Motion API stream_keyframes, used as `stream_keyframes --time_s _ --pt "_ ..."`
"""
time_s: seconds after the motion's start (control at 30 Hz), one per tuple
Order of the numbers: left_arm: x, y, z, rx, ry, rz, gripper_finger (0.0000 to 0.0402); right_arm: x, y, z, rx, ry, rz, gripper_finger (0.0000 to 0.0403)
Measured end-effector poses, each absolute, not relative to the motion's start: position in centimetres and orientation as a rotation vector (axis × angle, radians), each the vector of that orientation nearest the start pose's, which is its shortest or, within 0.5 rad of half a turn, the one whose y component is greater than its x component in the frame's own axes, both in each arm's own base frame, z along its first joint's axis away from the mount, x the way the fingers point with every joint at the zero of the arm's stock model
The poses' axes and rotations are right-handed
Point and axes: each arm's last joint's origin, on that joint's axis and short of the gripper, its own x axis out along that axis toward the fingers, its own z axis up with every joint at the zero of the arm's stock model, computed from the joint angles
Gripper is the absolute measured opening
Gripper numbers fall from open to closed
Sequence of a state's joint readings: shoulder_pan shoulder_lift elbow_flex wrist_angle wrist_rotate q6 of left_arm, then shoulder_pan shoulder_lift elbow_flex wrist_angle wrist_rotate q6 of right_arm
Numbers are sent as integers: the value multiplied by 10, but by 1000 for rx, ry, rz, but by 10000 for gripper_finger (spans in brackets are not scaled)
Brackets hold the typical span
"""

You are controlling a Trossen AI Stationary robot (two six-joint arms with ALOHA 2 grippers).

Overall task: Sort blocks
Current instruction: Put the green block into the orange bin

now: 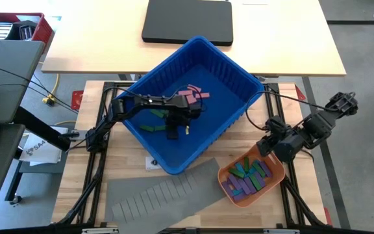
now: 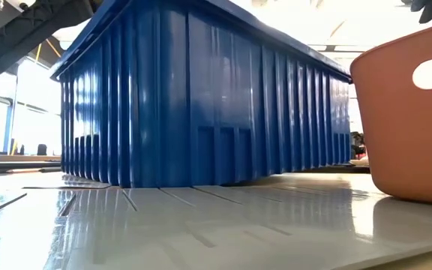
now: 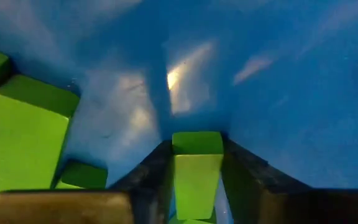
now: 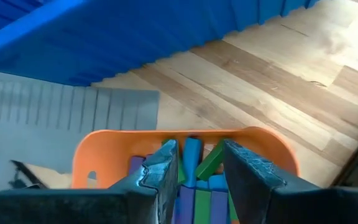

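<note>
The blue bin [image 1: 239, 78] holds pink blocks [image 1: 192, 96] and green blocks [image 1: 153, 123] on its floor. My left gripper [image 1: 174, 127] reaches down into the bin and is shut on one green block [image 3: 194, 168]. More green blocks [image 3: 30, 130] lie beside it on the bin floor. My right gripper [image 1: 265, 148] hovers open above the orange tray [image 1: 274, 174]. The tray holds several green, blue and purple blocks [image 4: 194, 199]. Nothing sits between the right fingers. My left gripper pinches the green block between its two fingers [image 3: 151, 171], one on each long side [image 3: 179, 177]. The fingers come steeply from above and lie along the block. The block's end face [image 3: 196, 142] shows between the fingertips. Whether it stands on the bin floor, I cannot tell.
A grey slotted sheet [image 1: 154, 195] lies on the near side of the table, under the bin's near corner and beside the tray. A black flat case [image 1: 187, 21] lies on the far table. The bin's tall walls [image 2: 201, 97] surround my left gripper.
</note>
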State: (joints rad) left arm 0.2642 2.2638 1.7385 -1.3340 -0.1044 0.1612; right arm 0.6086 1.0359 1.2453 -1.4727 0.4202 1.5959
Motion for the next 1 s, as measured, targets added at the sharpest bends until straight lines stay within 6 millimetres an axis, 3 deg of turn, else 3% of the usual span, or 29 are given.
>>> stream_keyframes --time_s 0.13,0.3,0.4,0.5,0.73,0.83,1.0 --pt "394 111 160 -44 1805 112 89 121 70 366 840 856 -647 118" --pt "399 121 221 -40 1613 170 89 118 65 394 803 743 -574 118" --pt "398 127 268 -63 1453 186 89 119 62 412 758 607 -536 118" --pt "390 131 327 -138 1229 170 89 123 61 429 686 451 -496 118" --pt "368 133 443 -299 521 -158 89 156 52 455 432 252 -460 127" --pt "363 136 473 -364 316 -258 89 169 39 460 414 205 -490 148" --pt "367 139 492 -410 152 -348 89 190 17 467 388 160 -458 204"
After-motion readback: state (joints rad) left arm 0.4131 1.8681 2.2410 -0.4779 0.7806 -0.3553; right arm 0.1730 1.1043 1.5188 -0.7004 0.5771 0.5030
